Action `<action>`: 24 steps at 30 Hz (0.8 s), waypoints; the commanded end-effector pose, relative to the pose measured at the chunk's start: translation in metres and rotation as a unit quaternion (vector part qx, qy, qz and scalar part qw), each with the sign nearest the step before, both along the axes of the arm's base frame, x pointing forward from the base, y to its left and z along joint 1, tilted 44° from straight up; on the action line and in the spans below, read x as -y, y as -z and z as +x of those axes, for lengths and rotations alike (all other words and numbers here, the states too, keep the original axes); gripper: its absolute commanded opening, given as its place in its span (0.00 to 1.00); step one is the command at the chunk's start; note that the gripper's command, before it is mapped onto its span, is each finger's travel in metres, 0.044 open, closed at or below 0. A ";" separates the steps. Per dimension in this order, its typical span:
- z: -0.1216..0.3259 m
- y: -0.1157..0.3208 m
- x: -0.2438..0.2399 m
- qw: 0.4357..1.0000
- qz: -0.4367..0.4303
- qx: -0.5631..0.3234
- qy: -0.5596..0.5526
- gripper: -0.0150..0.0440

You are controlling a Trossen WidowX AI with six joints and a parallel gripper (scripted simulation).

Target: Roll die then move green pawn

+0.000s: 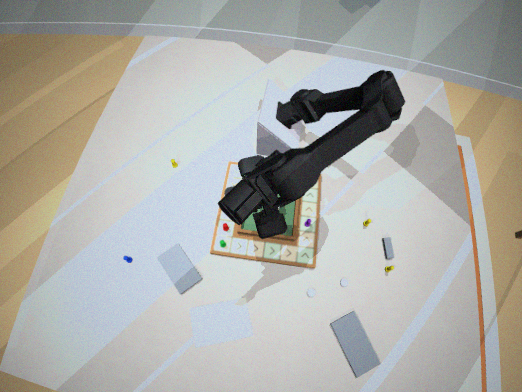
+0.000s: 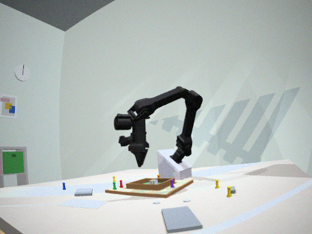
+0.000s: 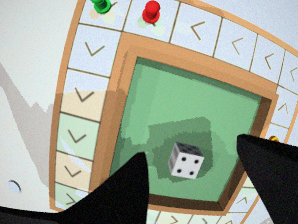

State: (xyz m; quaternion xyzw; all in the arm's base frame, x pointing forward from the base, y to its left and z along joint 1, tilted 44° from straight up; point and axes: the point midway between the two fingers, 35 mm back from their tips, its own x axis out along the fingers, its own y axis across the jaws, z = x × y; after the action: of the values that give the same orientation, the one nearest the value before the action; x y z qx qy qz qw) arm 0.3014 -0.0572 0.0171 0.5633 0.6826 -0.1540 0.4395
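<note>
The die point(image 2: 153, 181) point(image 3: 186, 161) lies in the green-floored tray point(image 1: 298, 215) point(image 2: 143, 187) point(image 3: 200, 69), with four pips on its upper face; the arm hides it in the top view. My gripper point(image 2: 140, 165) point(image 3: 193, 152) is open and empty, pointing down high above the tray. The green pawn point(image 1: 223, 243) point(image 2: 114, 185) point(image 3: 102, 5) stands on a corner square of the board point(image 1: 272, 251) point(image 2: 137, 193) point(image 3: 90, 52). In the top view, arrows lead right from it along the front row.
The red pawn point(image 1: 226, 227) point(image 2: 121, 183) point(image 3: 151, 12) stands on the square beside green. A purple pawn point(image 1: 308, 223) point(image 2: 172, 183) is on the right column. An orange pawn point(image 2: 158, 176) point(image 3: 273, 139) is on the far side. Yellow and blue pawns, grey slabs and white discs lie around the board.
</note>
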 end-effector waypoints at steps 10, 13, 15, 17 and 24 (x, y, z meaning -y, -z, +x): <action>0.085 0.064 0.046 0.807 -0.004 0.399 -0.435 0.59; 0.090 0.072 0.049 0.765 -0.006 0.436 -0.474 0.59; 0.090 0.072 0.049 0.765 -0.006 0.436 -0.474 0.59; 0.090 0.072 0.049 0.765 -0.006 0.436 -0.474 0.59; 0.089 0.070 0.047 0.765 -0.006 0.436 -0.474 0.59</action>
State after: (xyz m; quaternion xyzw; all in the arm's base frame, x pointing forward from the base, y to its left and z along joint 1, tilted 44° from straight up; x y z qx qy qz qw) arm 0.3862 -0.1027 -0.0540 0.1872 0.6083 0.3184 0.7025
